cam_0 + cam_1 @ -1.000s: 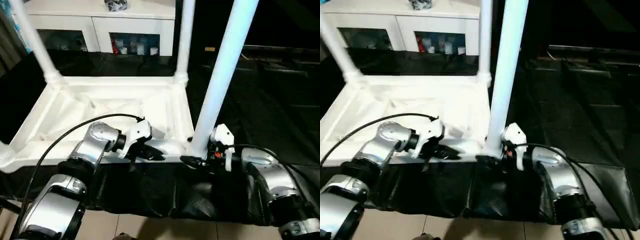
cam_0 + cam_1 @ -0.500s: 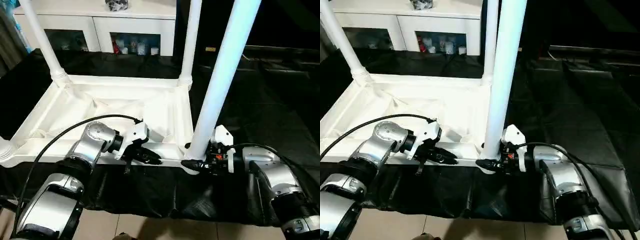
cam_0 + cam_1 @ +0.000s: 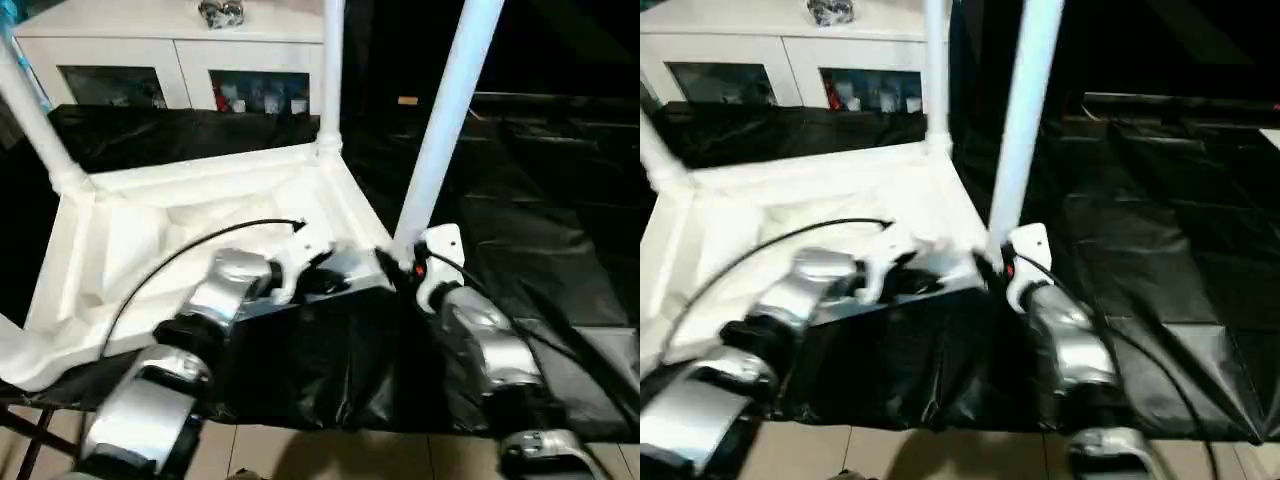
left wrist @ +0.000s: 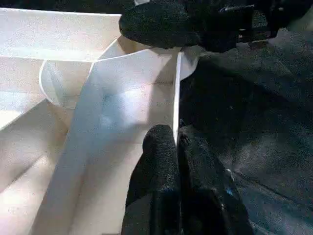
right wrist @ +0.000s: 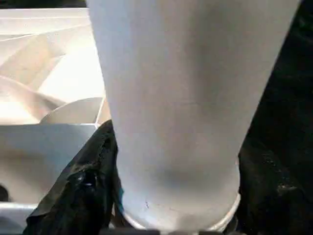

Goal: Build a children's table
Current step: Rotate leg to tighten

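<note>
The small white plastic children's table point(image 3: 190, 225) lies upside down on the large work table draped in black sheeting point(image 3: 540, 250), its ribbed underside facing up and its long white tubular legs standing up from the rounded corner sockets; it sits askew, its near left corner close to the front edge of the sheeting. The left gripper point(image 4: 177, 147) has its two black fingers pinched tight on the thin white rim of the table's near side, one finger on each face of the rim; the right gripper point(image 5: 171, 196) has its black fingers spread either side of the base of the near right leg point(image 3: 445, 110), just above the socket, one black pad point(image 5: 80, 191) lying against the tube. Behind the work table stands a white cabinet with glass doors point(image 3: 180, 60); small coloured items show behind the glass.
</note>
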`<state>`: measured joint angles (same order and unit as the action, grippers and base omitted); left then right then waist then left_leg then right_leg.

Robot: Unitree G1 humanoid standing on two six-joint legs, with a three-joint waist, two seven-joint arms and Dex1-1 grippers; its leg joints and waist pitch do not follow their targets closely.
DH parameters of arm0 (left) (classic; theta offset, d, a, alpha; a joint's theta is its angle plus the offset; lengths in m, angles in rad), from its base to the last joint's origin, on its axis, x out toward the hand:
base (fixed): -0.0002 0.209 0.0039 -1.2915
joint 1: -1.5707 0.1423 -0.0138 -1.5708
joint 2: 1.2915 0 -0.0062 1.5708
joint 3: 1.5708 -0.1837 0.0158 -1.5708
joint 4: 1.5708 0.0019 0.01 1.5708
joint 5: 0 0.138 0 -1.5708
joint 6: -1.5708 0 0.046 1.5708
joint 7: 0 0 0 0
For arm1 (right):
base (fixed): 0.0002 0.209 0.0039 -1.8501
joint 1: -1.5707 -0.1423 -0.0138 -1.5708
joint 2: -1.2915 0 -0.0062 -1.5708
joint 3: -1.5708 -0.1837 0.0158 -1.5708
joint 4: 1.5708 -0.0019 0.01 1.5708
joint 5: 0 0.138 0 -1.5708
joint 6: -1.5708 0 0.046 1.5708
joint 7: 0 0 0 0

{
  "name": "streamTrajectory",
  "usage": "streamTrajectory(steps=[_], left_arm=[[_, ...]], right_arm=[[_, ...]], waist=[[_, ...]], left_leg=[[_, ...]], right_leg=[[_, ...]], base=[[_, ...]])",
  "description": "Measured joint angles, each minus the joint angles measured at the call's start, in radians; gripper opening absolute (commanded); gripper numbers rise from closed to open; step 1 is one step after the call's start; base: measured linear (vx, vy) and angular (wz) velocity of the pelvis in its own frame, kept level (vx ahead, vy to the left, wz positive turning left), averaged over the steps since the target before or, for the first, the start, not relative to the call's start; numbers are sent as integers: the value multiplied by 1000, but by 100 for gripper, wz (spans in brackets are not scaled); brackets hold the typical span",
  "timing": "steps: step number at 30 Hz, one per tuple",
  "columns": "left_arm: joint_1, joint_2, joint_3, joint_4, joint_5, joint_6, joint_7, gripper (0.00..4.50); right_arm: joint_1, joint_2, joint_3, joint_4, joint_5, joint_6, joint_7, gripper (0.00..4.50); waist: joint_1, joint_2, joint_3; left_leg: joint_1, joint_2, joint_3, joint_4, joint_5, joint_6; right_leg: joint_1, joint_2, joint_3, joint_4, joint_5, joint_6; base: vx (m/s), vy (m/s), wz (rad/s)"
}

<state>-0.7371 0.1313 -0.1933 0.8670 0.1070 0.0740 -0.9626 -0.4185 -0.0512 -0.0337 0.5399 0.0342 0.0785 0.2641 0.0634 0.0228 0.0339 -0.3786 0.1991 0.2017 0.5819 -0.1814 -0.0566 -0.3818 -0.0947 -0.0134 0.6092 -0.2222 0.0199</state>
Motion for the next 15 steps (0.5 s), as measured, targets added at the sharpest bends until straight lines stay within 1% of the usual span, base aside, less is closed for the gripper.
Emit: streamTrajectory(steps=[1,3,4,5,7,8,10,12,15], left_arm=[[0,-1,0,0,0,0,1,0],[6,-2,0,-12,5,-1,7,0],[9,-2,0,-17,6,-1,8,0],[14,0,-1,-23,6,-4,8,0],[18,5,-1,-31,6,-8,0,0],[21,11,-1,-35,6,-12,-15,0],[24,21,-1,-39,4,-14,-41,0],[27,50,-3,-39,-7,-32,-105,0],[29,89,-10,-36,-16,-71,-194,0]], right_arm=[[0,2,0,6,-3,-11,-5,328],[0,6,0,15,-7,-27,-4,348],[0,8,0,15,-7,-28,-4,370],[0,4,1,16,-6,-31,9,379],[0,-11,7,17,-6,-36,49,379],[0,-31,19,17,-5,-40,90,398],[0,-57,30,16,4,-42,157,398],[13,-130,68,-6,19,-47,308,398],[35,-189,92,-41,48,-41,470,398]], waist=[[0,1,0],[1,1,0],[0,1,0],[-1,1,0],[-2,1,0],[-4,1,1],[-5,2,0],[-5,2,0],[-4,2,1]], left_leg=[[0,0,0,0,0,0],[0,0,0,-1,0,0],[0,0,0,-1,0,0],[0,0,0,-1,0,0],[0,0,0,-1,0,0],[-1,0,0,-1,0,0],[-2,0,0,-1,0,0],[-2,1,-1,-2,0,0],[-4,4,-1,-2,1,2]], right_leg=[[0,0,0,0,0,0],[0,0,0,0,-1,1],[0,0,0,0,-1,1],[0,0,0,0,-1,1],[-1,0,0,0,-1,1],[-1,0,0,0,-1,1],[-2,0,-1,0,-2,3],[-2,1,-1,0,-3,5],[-4,3,-3,0,-3,6]], base=[[0,0,0],[0,0,0],[0,0,0],[0,0,0],[0,0,0],[0,0,0],[0,0,0],[0,0,0],[0,0,0]])
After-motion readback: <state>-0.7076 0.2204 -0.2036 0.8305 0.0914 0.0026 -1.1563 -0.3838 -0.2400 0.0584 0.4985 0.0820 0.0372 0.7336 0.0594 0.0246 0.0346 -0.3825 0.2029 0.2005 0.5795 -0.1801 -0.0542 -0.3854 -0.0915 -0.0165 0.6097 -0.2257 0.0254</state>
